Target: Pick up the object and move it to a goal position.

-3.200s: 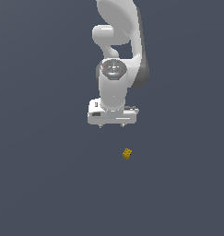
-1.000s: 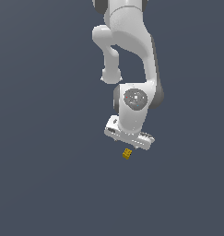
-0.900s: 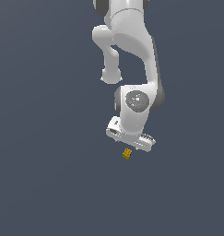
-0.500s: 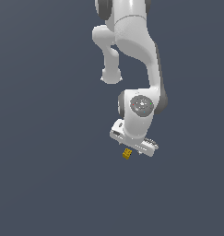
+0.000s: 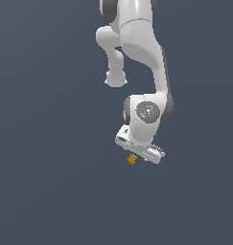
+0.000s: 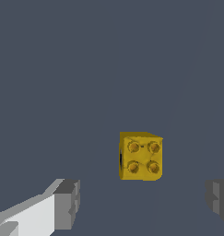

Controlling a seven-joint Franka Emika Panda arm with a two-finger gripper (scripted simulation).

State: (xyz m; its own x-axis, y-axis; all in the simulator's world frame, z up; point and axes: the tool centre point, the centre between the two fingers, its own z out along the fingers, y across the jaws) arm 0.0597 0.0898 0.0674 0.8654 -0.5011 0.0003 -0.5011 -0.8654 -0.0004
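Observation:
The object (image 6: 140, 156) is a small yellow-gold cube with four studs on its upper face, resting on the dark grey floor. In the exterior view the object (image 5: 132, 160) peeks out just under the white hand. My gripper (image 6: 143, 200) hangs above it with its fingers wide apart, one grey fingertip (image 6: 67, 203) on one side and the other (image 6: 219, 199) at the frame edge. Nothing is between them; the cube sits a little ahead of the line joining the tips. In the exterior view the gripper (image 5: 139, 154) is mostly hidden by the hand.
The white arm (image 5: 137, 57) rises from the hand toward the top of the exterior view. A plain dark grey floor (image 5: 51, 182) surrounds the cube on all sides.
The arm has lowered and shifted toward the exterior view's right, bringing the hand from well above the cube to just over it. The cube has not moved.

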